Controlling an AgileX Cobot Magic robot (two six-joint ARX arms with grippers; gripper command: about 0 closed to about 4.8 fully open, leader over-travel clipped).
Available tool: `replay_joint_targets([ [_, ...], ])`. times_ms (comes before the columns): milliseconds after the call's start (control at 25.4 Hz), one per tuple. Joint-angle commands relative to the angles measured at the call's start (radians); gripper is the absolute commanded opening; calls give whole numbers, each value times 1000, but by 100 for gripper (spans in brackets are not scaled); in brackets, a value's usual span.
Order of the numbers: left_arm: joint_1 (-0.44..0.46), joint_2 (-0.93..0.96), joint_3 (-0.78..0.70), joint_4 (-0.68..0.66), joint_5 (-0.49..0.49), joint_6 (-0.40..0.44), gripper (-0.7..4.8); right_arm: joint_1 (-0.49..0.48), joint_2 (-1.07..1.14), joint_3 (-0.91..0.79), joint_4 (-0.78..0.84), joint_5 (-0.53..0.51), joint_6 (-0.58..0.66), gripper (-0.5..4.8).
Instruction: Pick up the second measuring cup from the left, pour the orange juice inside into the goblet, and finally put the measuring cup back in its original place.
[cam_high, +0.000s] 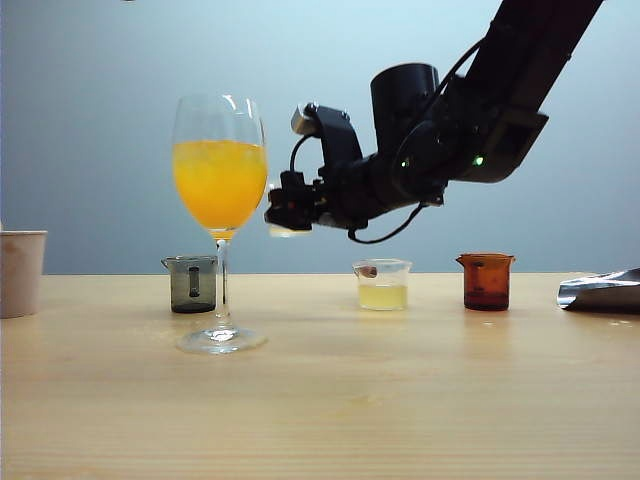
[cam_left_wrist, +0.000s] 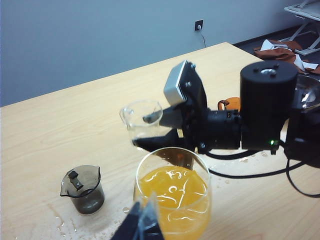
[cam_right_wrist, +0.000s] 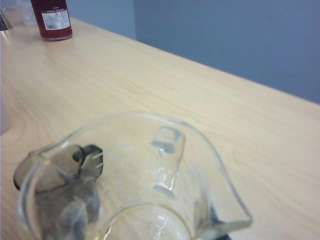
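Claw holds the little cup by the goblet

Right claw (cam_high: 285, 212) is up in the air, just beside the bowl of the goblet (cam_high: 220, 190) on its right. Its two fingers are closed on the second measuring cup (cam_left_wrist: 141, 118). The cup is clear and looks empty. In the right wrist view the cup (cam_right_wrist: 135, 180) fills the lower part of the picture, and the smoky grey cup (cam_right_wrist: 57, 190) shows through its wall.

The goblet stands upright on the table (cam_high: 400, 400). The orange juice (cam_high: 220, 185) is inside its bowl and fills much of it.

Just behind the goblet's stem, a bit to the left, sits the smoky grey cup (cam_high: 192, 284). To the right of the goblet stands a clear cup (cam_high: 382, 284) with pale yellow-green liquid. Farther right is a brown cup (cam_high: 486, 281).

Wet drops (cam_left_wrist: 85, 225) lie on the table near the goblet's foot.

Left claw (cam_left_wrist: 140, 224) shows only as dark tips in front of the goblet. It is closed and empty.
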Motion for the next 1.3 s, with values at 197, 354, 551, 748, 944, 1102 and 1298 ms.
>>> replay_joint_targets([
  [197,-1,-2,3,20,-2,4,-5,13,40,1,58,13,12,111],
  [354,-1,-2,3,19,-2,4,-5,20,68,2,74,13,16,111],
  [551,-1,-2,3,19,-2,4,-5,34,99,2,97,18,32,111],
  [748,-1,-2,3,19,-2,4,-5,37,127,1,137,21,32,111],
  [944,-1,-2,3,19,-2,5,-5,36,162,2,164,83,29,111],
  [1102,-1,-2,3,19,-2,4,-5,36,166,2,174,101,25,111],
  [1298,-1,-2,3,19,-2,4,-5,37,182,2,183,125,24,111],
])
